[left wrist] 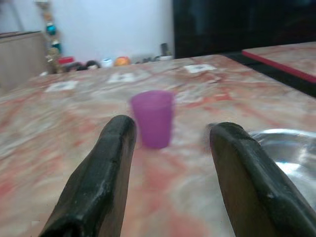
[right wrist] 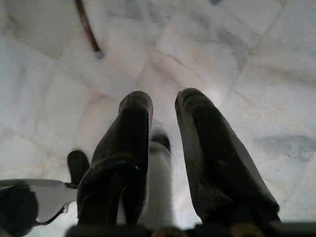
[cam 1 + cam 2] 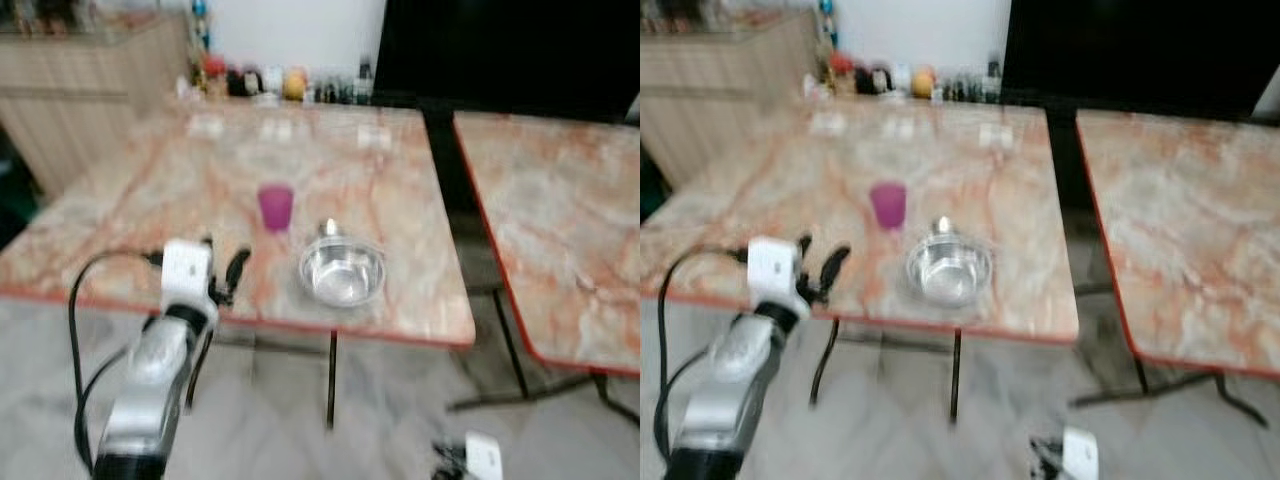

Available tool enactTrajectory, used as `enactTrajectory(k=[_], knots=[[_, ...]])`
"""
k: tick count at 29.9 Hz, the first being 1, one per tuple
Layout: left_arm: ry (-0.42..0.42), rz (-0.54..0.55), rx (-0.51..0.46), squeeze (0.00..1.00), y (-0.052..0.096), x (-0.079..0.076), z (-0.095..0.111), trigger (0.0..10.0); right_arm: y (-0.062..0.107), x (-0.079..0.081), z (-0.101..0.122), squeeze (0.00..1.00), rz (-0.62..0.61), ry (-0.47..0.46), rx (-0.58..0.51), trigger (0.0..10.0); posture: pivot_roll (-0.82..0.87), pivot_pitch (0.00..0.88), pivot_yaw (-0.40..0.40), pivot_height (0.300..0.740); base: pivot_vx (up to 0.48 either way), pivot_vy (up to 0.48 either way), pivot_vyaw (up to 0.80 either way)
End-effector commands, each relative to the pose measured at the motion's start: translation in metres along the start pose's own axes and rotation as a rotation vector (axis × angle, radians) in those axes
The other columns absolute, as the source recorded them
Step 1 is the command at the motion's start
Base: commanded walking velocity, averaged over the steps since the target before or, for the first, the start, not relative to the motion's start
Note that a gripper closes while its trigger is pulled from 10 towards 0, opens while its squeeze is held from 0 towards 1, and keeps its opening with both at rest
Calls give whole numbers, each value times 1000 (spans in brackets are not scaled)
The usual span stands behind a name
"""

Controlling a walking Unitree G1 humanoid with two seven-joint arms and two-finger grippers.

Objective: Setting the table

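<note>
You have the pink-veined marble table with the red edge (image 3: 400, 200) before you. On it, near the front edge, sits the shiny round steel bowl (image 3: 342, 272), with the small purple plastic cup (image 3: 276, 207) just beside it, farther in. Your left gripper (image 3: 222, 268) hovers over the front edge, fingers spread wide, holding nothing. Your right gripper (image 2: 163, 106) hangs above the pale floor, slightly parted, empty.

A purple cup (image 3: 276, 208) stands upright just beside a seemingly empty steel bowl (image 3: 342, 272) on the marble table (image 3: 150, 190).
</note>
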State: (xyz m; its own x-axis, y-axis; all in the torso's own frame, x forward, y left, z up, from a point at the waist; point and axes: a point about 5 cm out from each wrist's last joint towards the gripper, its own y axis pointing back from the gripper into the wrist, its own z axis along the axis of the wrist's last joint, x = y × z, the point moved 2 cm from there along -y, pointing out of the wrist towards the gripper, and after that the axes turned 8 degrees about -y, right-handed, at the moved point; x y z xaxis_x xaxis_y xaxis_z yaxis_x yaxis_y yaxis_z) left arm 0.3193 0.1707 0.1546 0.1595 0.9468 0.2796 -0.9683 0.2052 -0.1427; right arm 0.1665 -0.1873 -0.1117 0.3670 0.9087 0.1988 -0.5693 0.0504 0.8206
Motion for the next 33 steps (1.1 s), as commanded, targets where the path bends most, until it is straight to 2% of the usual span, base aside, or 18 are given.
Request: enactTrajectory(k=[1, 10, 29, 33], knots=[[5, -31, -14, 0, -2, -7, 4, 10000, 0, -7, 4, 0, -19, -4, -9, 10000, 133, 0, -56, 740, 307, 0, 0], [72, -68, 10, 0, -3, -12, 1, 10000, 1, -7, 2, 0, -18, 1, -4, 10000, 138, 0, -54, 740, 0, 0, 0], [55, -66, 13, 0, -3, -11, 0, 10000, 0, -7, 5, 0, -23, -10, -13, 10000, 130, 0, -55, 740, 0, 0, 0], [46, -62, 17, 0, -2, -9, 0, 10000, 0, -7, 6, 0, -21, -8, -13, 10000, 131, 8, -56, 740, 273, 0, 0]])
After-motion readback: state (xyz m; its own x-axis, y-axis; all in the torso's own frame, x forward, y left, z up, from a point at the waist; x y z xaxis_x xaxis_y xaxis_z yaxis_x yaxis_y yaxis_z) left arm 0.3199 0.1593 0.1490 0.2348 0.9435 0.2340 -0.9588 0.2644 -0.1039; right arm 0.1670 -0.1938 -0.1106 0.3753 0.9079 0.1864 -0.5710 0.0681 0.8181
